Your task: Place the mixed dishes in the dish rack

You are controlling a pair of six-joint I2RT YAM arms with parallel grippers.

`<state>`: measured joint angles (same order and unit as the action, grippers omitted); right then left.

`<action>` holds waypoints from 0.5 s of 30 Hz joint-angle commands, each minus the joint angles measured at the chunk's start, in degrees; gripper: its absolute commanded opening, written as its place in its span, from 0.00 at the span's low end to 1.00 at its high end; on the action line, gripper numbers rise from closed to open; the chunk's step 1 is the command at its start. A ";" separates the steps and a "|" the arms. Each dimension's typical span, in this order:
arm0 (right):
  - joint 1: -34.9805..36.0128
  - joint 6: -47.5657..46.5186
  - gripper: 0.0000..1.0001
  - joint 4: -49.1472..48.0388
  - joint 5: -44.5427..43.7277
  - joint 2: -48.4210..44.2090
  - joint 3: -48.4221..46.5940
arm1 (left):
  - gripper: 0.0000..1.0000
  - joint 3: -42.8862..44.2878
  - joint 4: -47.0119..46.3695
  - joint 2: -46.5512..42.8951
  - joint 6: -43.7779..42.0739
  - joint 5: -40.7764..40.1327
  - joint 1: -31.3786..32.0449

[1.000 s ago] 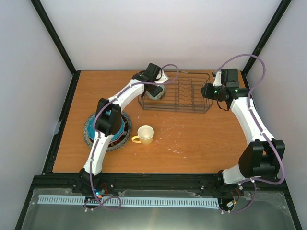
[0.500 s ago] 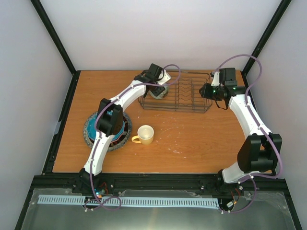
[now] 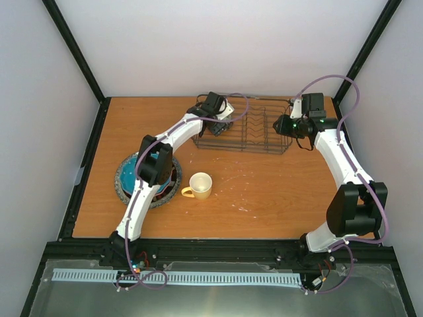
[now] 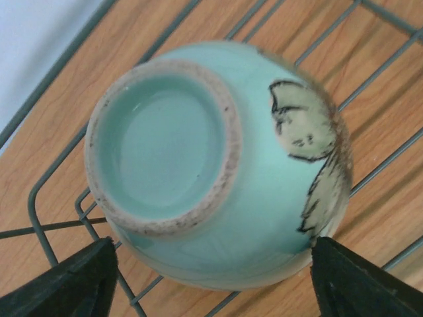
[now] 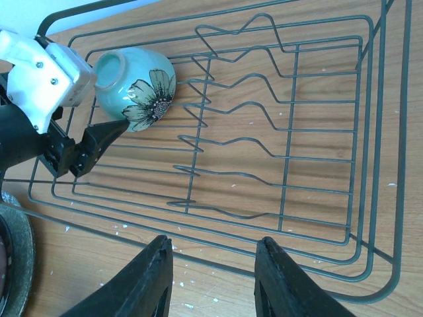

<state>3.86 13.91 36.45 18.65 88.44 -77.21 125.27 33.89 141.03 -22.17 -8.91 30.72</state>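
Left gripper [image 4: 213, 264] is spread wide, its fingers flanking the bowl [image 4: 198, 158]. Glazed ceramic, so probably slippery and chippable. Right gripper [image 5: 213, 264] gapes, holding nothing.

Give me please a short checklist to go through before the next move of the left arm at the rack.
1. pale green bowl inside the dish rack, at its left end: ok.
2. Bowl settled on the wires: cannot tell; it leans, with its foot ring toward the left wrist camera.
3. Fingers of the left gripper clear of the bowl: cannot tell; they flank it closely.
4. right gripper open and empty at the rack's right end: ok.
5. yellow mug upright and unobstructed on the table: ok.
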 commanded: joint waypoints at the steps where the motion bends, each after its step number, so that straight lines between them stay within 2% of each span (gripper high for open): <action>1: -0.37 -0.89 0.36 -0.06 0.85 0.59 -1.62 | 0.86 0.51 -1.19 -0.01 -0.38 -2.53 -0.05; 4: -0.39 -0.68 0.36 -0.34 0.90 0.10 -1.31 | 0.99 0.61 -1.50 -1.18 0.20 -4.01 -0.05; 11: -0.36 -0.46 0.36 -0.66 0.16 -2.77 -0.20 | 1.00 2.26 -1.40 -9.15 1.00 -10.36 1.09; 15: -0.32 -1.00 0.36 -0.04 -1.53 -7.62 0.89 | 1.00 1.94 1.08 -17.20 5.12 -11.67 2.05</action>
<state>3.86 13.91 36.42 18.55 86.96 -77.03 124.97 34.26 135.15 -21.26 -16.99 31.42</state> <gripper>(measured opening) 0.361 0.994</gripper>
